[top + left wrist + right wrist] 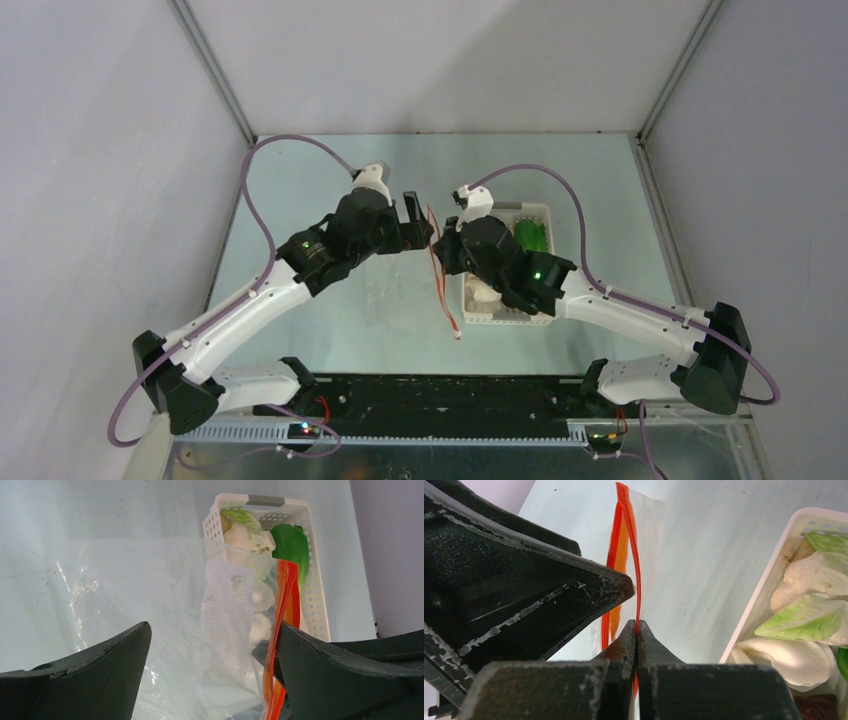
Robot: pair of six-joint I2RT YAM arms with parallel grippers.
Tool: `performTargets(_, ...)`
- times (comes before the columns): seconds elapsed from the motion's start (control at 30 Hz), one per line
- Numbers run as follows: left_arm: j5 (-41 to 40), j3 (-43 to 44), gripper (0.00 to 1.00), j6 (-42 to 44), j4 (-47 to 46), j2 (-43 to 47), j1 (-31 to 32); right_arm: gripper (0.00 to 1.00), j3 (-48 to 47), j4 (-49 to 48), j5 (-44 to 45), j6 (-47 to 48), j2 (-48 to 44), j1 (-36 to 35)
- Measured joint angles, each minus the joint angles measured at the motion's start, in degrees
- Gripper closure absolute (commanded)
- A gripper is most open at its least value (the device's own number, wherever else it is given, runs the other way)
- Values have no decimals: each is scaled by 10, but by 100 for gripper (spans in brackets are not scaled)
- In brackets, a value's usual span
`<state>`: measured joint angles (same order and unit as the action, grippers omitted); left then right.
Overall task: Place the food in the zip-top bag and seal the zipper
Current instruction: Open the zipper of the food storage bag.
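The clear zip-top bag (398, 296) lies flat left of a white basket, and its red-orange zipper (443, 287) rises to the grippers. A white slider (459, 336) sits at the zipper's near end. My right gripper (637, 626) is shut on one red lip of the zipper (638, 580), and the other lip bows apart to the left. My left gripper (212, 630) is open wide over the bag (150, 605), with its right finger (340, 675) against the zipper (283, 610). The food sits in the basket: green bok choy (534, 237), pale lumps (796, 575) and a dark brown ball (819, 707).
The white perforated basket (520, 208) stands right of the bag, close under my right arm. Grey walls close in the table on the left, right and far sides. A black rail runs along the near edge (450, 395).
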<state>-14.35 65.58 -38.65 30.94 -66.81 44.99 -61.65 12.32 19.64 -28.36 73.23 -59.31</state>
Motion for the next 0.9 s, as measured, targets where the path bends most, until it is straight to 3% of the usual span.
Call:
performTargets(0.37, -7, 17, 1, -4, 24, -22, 3, 100, 0, -6, 5, 20, 1, -10)
performTargets(0.63, -36, 80, 10, -16, 84, -87, 18, 100, -6, 5, 37, 29, 7, -18)
performTargets(0.9, -63, 87, 13, -34, 137, -93, 37, 100, -8, 11, 69, 10, 7, -20)
